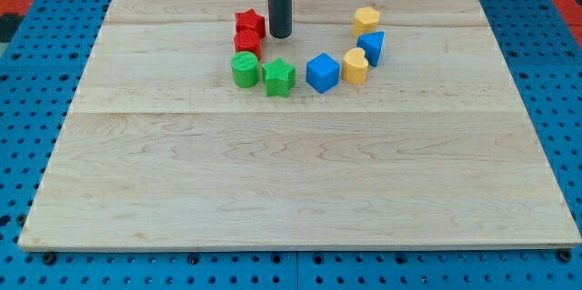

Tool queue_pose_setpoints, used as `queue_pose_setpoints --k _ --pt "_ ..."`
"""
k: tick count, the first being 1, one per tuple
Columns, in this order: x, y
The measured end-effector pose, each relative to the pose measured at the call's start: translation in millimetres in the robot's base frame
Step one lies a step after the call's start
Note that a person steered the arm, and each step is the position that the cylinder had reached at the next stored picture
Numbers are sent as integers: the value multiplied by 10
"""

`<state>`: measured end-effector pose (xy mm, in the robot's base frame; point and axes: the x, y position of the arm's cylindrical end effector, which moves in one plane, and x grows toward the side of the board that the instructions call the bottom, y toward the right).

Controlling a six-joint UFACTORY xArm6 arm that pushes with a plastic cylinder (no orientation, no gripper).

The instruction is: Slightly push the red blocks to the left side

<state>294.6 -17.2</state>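
Observation:
Two red blocks sit near the view's top, left of centre: a red star-shaped block and, touching it just below, a red rounded block. My tip stands on the board just to the right of the red blocks, close to the red star block, with a narrow gap to the rounded one. The dark rod rises straight up out of the view's top.
A green cylinder and a green star block lie just below the red ones. A blue cube, a yellow block, a blue block and a yellow hexagon block curve to the right. The wooden board lies on blue pegboard.

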Motion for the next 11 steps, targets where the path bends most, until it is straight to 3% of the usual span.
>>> queue_pose_setpoints --k 2,3,4,6,8,9,11 --pt "-341 -344" --pt "-443 365" --pt "26 451" --pt "109 -218" --pt "167 -493" --pt "45 121" --pt "-422 -2"
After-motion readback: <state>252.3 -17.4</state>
